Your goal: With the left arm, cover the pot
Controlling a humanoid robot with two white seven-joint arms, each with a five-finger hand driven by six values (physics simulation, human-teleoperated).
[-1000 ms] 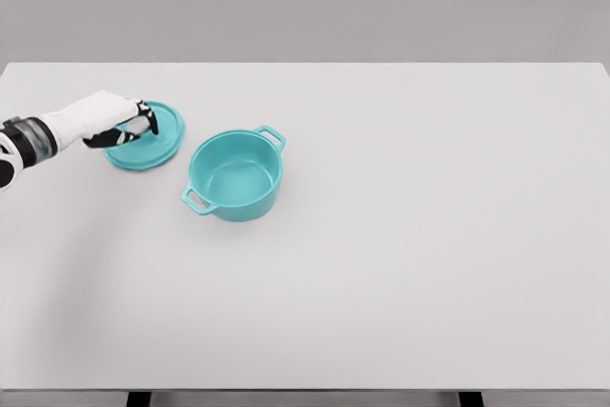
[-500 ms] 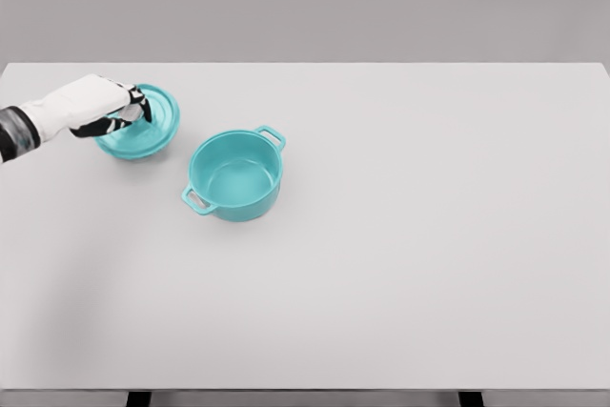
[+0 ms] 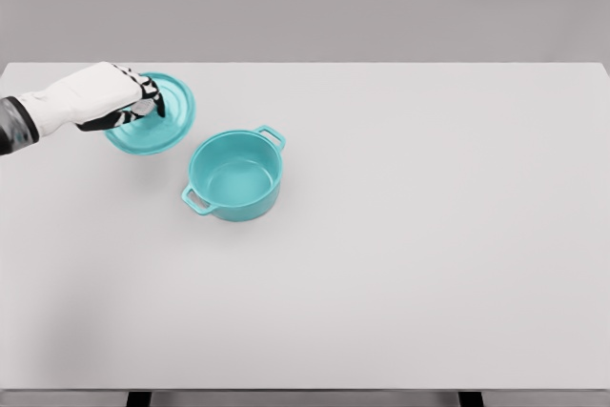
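Pot (image 3: 234,176): teal, two loop handles, open and empty, standing upright on the table (image 3: 400,264). Nothing else lies near it.
Lid (image 3: 157,118): teal, round, up-left of the pot, just beside its rim but not over it; tilted.
Left hand (image 3: 112,97): white, entering from the left of the pot, fingers (image 3: 145,105) curled around the lid's centre.
Table: plain white, broad, reaching well right of the pot.
Wall: grey, behind the table.

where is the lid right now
In the head view the teal lid is at the far left of the white table, gripped by the left hand, just up and left of the open pot.
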